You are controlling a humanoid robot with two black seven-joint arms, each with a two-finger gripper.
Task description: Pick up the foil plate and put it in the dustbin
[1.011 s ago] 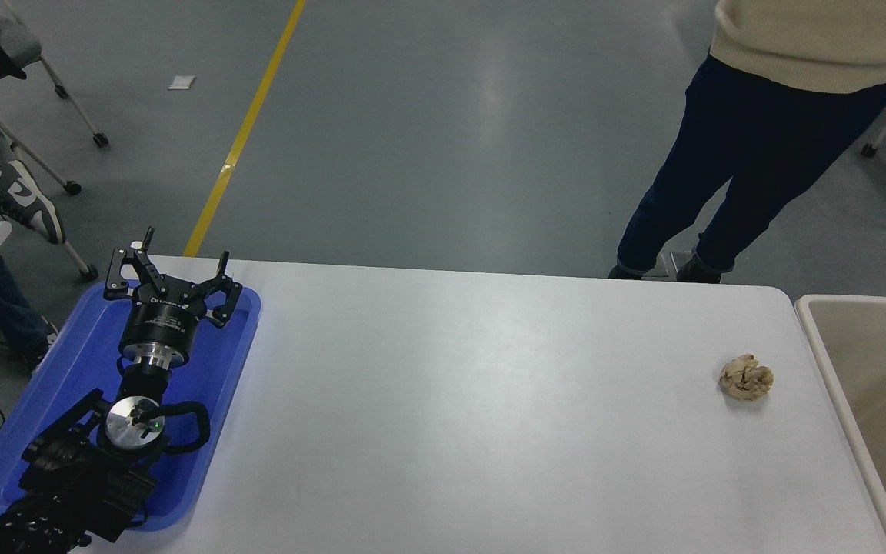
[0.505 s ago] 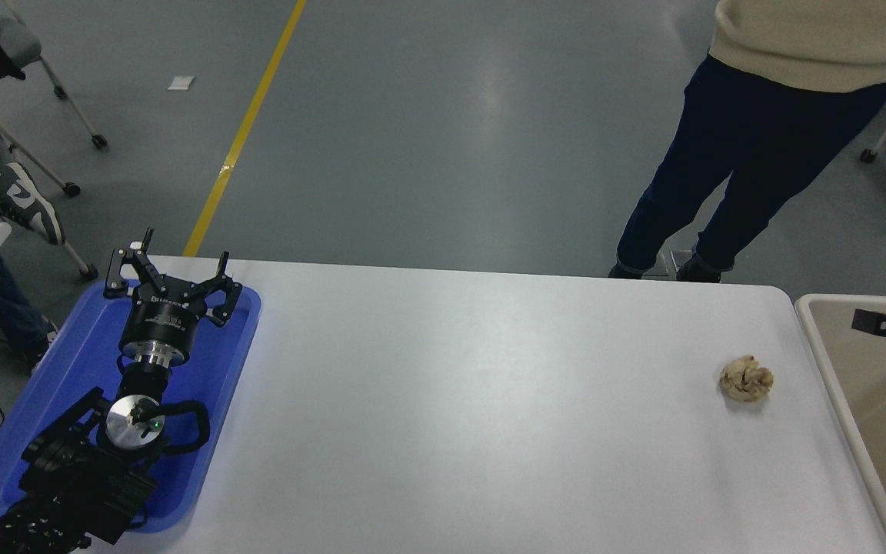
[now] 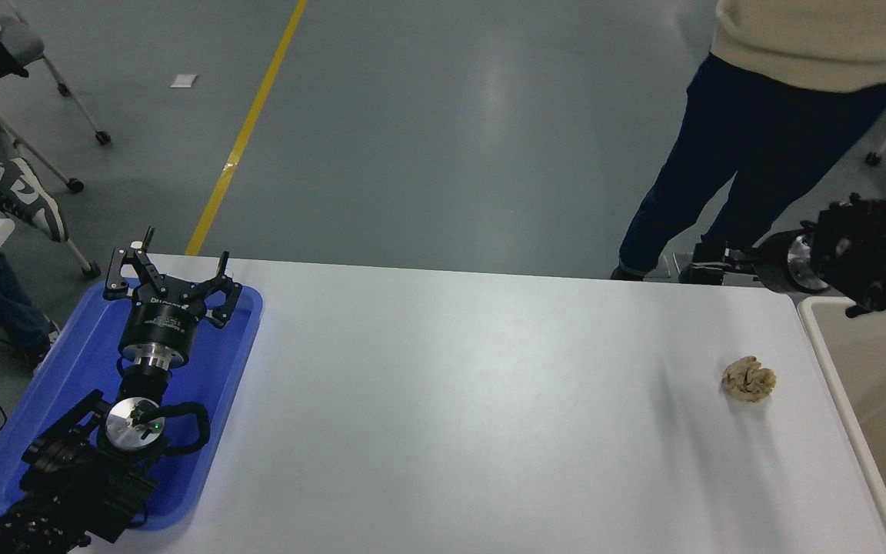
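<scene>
No foil plate shows anywhere on the worktop (image 3: pixel 451 385), so you have no bearing or long axis for it. The right gripper (image 3: pixel 727 258) hangs at the far right edge, just beyond the dustbin (image 3: pixel 827 338); whether its fingers are parted, you cannot tell. Below it lies a wadded tan paper ball (image 3: pixel 748 378). The left gripper (image 3: pixel 170 269), splayed apart, sits parked over the blue tray (image 3: pixel 220 400).

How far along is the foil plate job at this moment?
No foil plate shows on the table or in the visible part of the dustbin, so delivery can't be confirmed. The right arm reaches in above the bin's far corner; the left gripper is parked over the blue tray.
</scene>
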